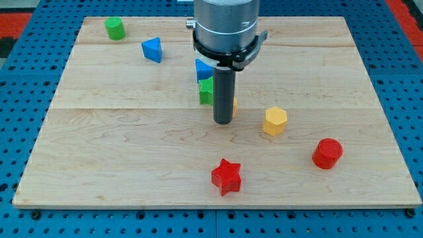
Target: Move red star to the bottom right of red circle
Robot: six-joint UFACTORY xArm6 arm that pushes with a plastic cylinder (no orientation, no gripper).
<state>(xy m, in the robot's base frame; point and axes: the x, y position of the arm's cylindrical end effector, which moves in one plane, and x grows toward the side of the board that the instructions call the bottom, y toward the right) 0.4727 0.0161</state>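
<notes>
The red star [227,176] lies near the view's bottom, a little right of centre. The red circle [327,153] lies to its right and slightly higher. My tip [223,122] stands above the star, well apart from it and far left of the red circle. The arm's grey body hides part of the blocks behind the rod.
A yellow hexagon [275,121] lies right of my tip. A green block [207,91] and a blue block [203,69] sit just behind the rod, partly hidden, with a sliver of yellow block [234,106] at its right. A blue triangle [153,49] and a green cylinder [115,28] lie at top left.
</notes>
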